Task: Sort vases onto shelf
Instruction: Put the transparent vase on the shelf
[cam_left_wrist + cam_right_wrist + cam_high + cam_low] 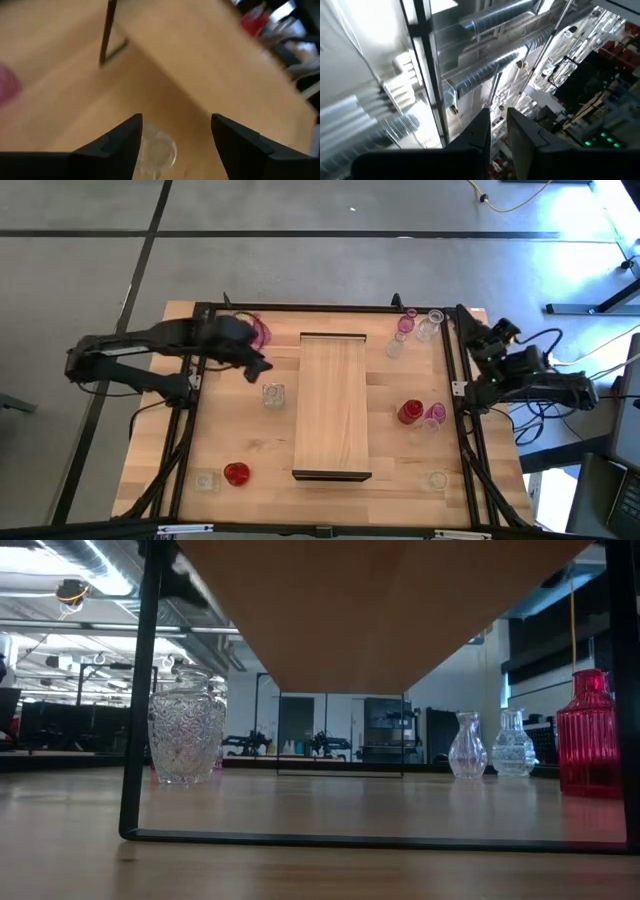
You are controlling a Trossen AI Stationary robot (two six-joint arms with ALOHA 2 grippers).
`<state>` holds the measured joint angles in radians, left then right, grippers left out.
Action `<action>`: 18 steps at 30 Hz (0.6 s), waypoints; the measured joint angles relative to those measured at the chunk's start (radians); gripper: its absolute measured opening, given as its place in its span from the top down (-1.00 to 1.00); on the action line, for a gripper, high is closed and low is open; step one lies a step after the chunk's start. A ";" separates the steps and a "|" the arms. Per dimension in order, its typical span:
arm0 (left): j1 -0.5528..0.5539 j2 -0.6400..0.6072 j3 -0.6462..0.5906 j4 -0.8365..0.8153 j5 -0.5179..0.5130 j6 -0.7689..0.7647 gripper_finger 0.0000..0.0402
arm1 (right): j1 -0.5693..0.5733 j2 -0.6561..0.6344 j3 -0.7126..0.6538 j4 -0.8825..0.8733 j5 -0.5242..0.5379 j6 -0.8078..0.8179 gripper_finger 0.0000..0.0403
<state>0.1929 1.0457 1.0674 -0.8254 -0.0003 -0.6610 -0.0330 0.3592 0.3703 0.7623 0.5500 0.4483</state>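
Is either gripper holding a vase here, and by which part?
Nothing is held. The left gripper is open above a clear squat glass vase; the right gripper holds nothing.

Left gripper (258, 369) over table's left part, fingers (120, 145) spread. Right gripper (498, 125) parked at right edge, pointing up, nearly closed.

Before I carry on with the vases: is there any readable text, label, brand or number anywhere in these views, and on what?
None can be read.
The shelf and the tabletop are bare wood with no markings.
The cut-glass clear vase and the red vase carry only moulded patterns, no labels.
Equipment in the room behind shows green lights; any lettering there is too blurred to read.
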 joint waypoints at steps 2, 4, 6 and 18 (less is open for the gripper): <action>0.030 0.049 0.001 -0.044 0.050 -0.035 -0.15 | 0.000 0.034 0.071 -0.084 -0.023 -0.035 0.74; 0.061 0.097 0.001 -0.074 0.123 -0.050 -0.15 | 0.000 0.066 0.137 -0.182 -0.037 -0.062 0.74; 0.080 0.139 0.002 -0.103 0.191 -0.066 -0.15 | 0.000 0.098 0.195 -0.277 -0.038 -0.088 0.74; 0.041 0.315 0.126 -0.287 0.175 -0.092 -0.15 | 0.000 0.189 0.279 -0.370 -0.035 -0.196 0.74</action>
<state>0.2338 1.3611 1.1932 -1.1125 0.1746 -0.7532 -0.0330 0.5480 0.6495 0.3923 0.5148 0.2527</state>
